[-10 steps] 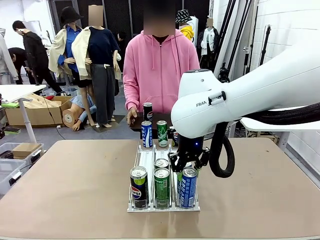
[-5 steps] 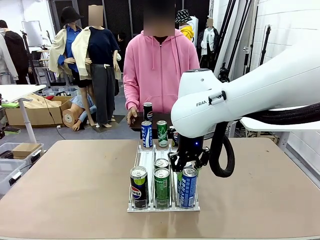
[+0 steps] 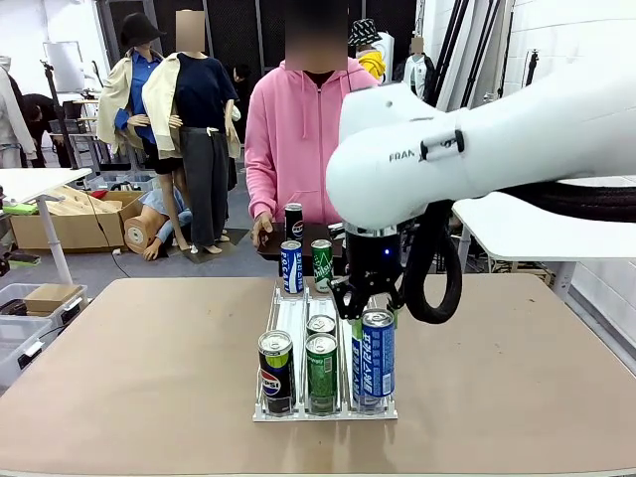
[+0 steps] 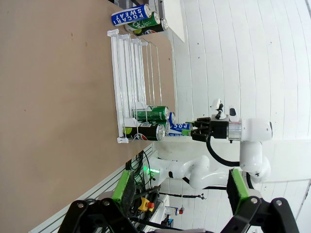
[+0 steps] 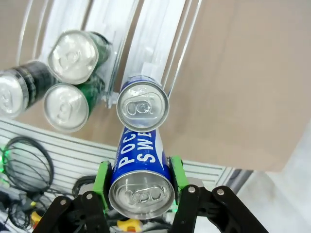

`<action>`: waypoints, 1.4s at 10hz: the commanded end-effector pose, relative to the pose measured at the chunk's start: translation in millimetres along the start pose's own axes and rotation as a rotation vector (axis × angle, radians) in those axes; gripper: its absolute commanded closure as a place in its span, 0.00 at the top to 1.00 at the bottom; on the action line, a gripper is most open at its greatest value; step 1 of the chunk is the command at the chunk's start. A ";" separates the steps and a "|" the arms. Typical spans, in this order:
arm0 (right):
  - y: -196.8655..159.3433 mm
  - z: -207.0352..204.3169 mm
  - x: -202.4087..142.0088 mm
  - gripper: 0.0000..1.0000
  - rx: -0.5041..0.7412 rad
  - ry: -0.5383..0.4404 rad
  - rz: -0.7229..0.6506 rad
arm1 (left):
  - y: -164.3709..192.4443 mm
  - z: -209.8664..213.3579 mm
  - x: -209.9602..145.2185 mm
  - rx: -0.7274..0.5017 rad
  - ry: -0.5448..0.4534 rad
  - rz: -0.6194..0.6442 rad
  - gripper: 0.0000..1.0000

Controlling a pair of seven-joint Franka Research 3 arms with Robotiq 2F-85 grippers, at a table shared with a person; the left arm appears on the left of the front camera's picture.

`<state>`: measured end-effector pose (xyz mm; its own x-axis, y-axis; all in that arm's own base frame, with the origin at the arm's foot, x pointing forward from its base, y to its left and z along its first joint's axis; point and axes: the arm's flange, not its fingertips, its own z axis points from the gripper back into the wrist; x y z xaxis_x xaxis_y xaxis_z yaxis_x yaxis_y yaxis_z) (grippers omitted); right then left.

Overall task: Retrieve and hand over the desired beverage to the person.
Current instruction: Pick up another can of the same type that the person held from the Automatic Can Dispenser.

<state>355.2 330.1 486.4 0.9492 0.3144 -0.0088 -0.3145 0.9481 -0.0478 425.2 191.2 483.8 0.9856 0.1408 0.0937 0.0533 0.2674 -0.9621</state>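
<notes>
The right pincer (image 3: 370,306), clamped on the blue Pocari Sweat can (image 3: 379,354), is raising it from the rack (image 3: 290,323), so retrieval is underway.

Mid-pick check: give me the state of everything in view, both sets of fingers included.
right gripper: fingers shut on the blue can.
blue can: held upright, higher than its rack neighbours.
left gripper: fingers open, empty.
second blue can: upright in the right lane.
black can: upright, front of left lane.
green cans: two upright, middle lane.
rack: flat on the table.
far cans: three upright near the person's hand.
</notes>
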 end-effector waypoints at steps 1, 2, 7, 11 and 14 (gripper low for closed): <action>3.4 19.3 -0.8 0.00 -0.035 0.006 -0.018 | -1.6 1.9 -0.7 0.000 -0.004 -0.004 1.00; 3.8 31.0 -3.8 0.00 -0.057 0.002 -0.021 | -1.6 1.9 -0.7 0.000 -0.004 -0.004 1.00; 10.4 86.1 -26.9 0.00 -0.112 -0.088 0.020 | -1.6 1.9 -0.7 0.000 -0.004 -0.004 1.00; -21.6 100.5 -31.3 0.00 -0.086 -0.092 0.048 | -1.6 1.9 -0.7 0.000 -0.004 -0.004 1.00; -79.3 114.8 -51.3 0.00 -0.063 -0.113 0.077 | -1.6 1.9 -0.7 0.000 -0.004 -0.004 1.00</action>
<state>338.3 267.4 604.3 0.9238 0.3724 0.0891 -0.3611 0.9247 -0.1205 425.0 191.7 483.7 0.9855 0.1419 0.0933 0.0526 0.2673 -0.9622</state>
